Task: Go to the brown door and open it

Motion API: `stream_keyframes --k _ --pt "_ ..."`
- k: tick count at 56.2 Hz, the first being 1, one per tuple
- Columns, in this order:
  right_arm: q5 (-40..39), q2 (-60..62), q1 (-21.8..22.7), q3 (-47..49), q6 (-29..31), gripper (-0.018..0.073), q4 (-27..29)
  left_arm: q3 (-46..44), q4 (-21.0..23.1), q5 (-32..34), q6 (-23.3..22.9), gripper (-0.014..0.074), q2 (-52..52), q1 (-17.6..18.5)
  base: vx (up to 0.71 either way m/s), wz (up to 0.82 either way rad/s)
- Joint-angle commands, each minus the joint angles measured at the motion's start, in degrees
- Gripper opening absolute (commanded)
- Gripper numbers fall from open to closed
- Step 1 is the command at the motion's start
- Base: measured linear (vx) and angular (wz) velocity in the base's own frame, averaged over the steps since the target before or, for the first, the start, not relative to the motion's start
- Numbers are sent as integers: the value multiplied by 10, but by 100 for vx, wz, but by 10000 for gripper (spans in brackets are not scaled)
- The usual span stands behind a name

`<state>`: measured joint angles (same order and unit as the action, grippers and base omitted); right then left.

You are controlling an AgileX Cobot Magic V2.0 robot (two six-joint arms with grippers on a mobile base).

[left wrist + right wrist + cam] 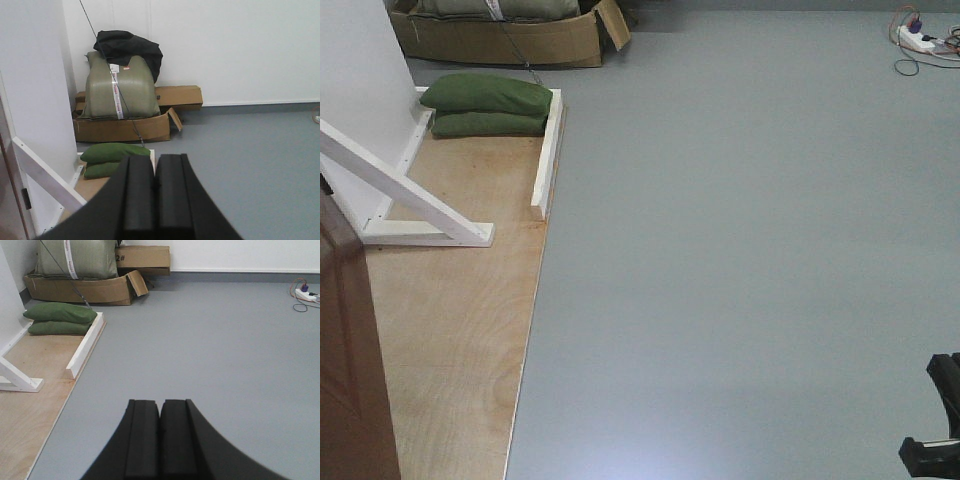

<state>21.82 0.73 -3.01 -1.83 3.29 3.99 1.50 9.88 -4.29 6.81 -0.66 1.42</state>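
The brown door (348, 350) shows only as a glossy reddish-brown edge at the lower left of the front view, next to the white frame beams (410, 195). A thin sliver of the door (5, 200) also runs down the left border of the left wrist view. Its handle is out of view. My left gripper (154, 159) is shut on nothing and points toward the green sandbags. My right gripper (160, 402) is shut and empty too, over bare grey floor. Both grippers are well away from the door.
Two green sandbags (485, 105) lie on a plywood base (450, 300) edged by a white rail (548, 155). A cardboard box (500, 40) with a bundled sack stands behind them. A power strip with cables (920, 40) lies far right. Grey floor (740, 250) spreads right.
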Motion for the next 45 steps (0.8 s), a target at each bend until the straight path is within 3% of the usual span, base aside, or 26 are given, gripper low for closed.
stream_keyframes --k 1,45 --pt "-44 3 -1 -2 5 0 -2 -10 7 43 -3 -4 -8 1 0 0" --pt "-44 3 -1 -2 5 0 -2 -10 7 43 -3 -4 -8 1 0 0"
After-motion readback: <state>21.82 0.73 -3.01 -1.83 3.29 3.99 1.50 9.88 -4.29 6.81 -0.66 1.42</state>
